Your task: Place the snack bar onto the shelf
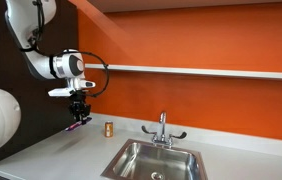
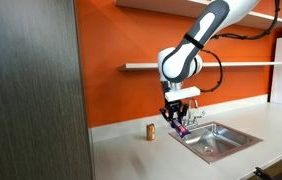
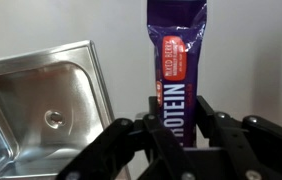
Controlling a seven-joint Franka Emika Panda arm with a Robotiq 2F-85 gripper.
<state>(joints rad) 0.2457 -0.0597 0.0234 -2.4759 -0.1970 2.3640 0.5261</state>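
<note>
Holding the snack bar [image 3: 178, 50] by its near end, the tool [image 3: 176, 115] has its black fingers [image 3: 213, 118] closed narrowly on the purple wrapper, whose red label and white "PROTEIN" lettering run away from the grip in the wrist view. In that view the steel sink [image 3: 41, 90] lies to the left of the bar, over the pale surface [image 3: 251, 60]. In an exterior view the tool [image 1: 78, 110] hangs at the left of the scene on the white arm, with the snack bar [image 1: 74, 124] tilted below it, well above the grey surface [image 1: 71, 150]; it does not touch the surface. Just to the right stands a small orange-brown can [image 1: 108, 128], upright and apart from the bar. Further right are the faucet [image 1: 162, 128] and the sink [image 1: 156, 160]. The white shelf [image 1: 201, 71] runs along the orange wall, well above the bar and bare where it shows. In an exterior view taken from elsewhere, the can [image 2: 151, 131] sits left of the tool [image 2: 174, 112], the snack bar [image 2: 182, 128] hangs by the sink [image 2: 216, 140], and the shelf [image 2: 241, 64] runs above.
</note>
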